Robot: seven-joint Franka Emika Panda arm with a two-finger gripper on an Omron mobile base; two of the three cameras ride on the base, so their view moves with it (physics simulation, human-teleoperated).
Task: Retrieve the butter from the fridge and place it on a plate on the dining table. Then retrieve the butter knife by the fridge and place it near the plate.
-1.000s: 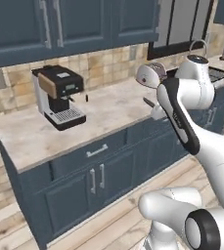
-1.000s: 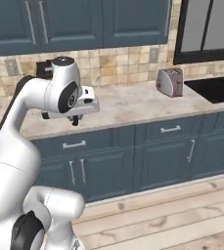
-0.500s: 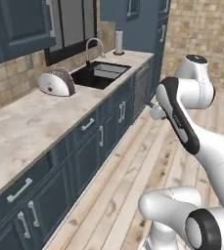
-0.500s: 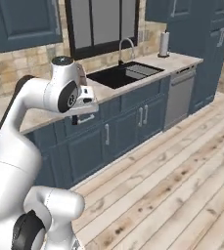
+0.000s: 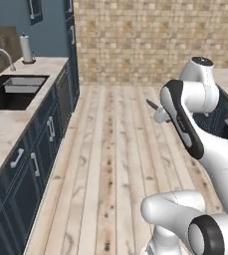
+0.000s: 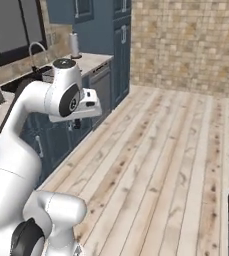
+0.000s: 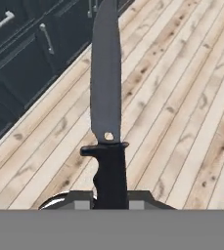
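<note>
Close to the hand camera, the fingers (image 7: 111, 197) are shut tight on the black handle of the butter knife (image 7: 106, 83). Its grey blade sticks out over the wooden floor (image 7: 182, 97). Past the knife stand dark blue cabinets (image 7: 30, 53).

A dull grey metal knife (image 7: 106, 83) blade with a matt black handle is seen; the floor (image 5: 110, 159) is laid in knotty pale wood planks.
</note>
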